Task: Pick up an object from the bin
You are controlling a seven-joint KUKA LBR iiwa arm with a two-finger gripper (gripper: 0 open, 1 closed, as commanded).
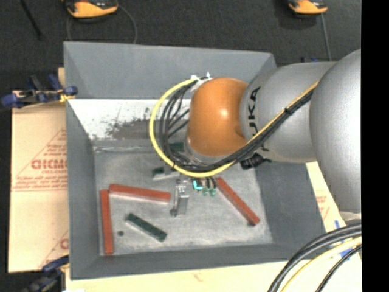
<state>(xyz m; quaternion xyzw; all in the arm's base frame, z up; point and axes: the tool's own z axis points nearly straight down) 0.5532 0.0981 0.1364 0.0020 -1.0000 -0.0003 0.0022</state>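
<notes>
One red bar (138, 194) ends right by the hand (180, 204); can't tell if clenched. Centre over it b4 squeezing imo.

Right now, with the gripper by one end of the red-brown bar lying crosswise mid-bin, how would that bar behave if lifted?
The red-brown bar looks straight and square-edged, so it is probably stiff and unlikely to roll. It looks thin, so it is likely light. The gripper is near the bar's right end, so if gripped there the long bar might tilt or swing.

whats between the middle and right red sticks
In the camera view the hand hangs there, close to the middle red stick and apart from the right red stick.
</notes>
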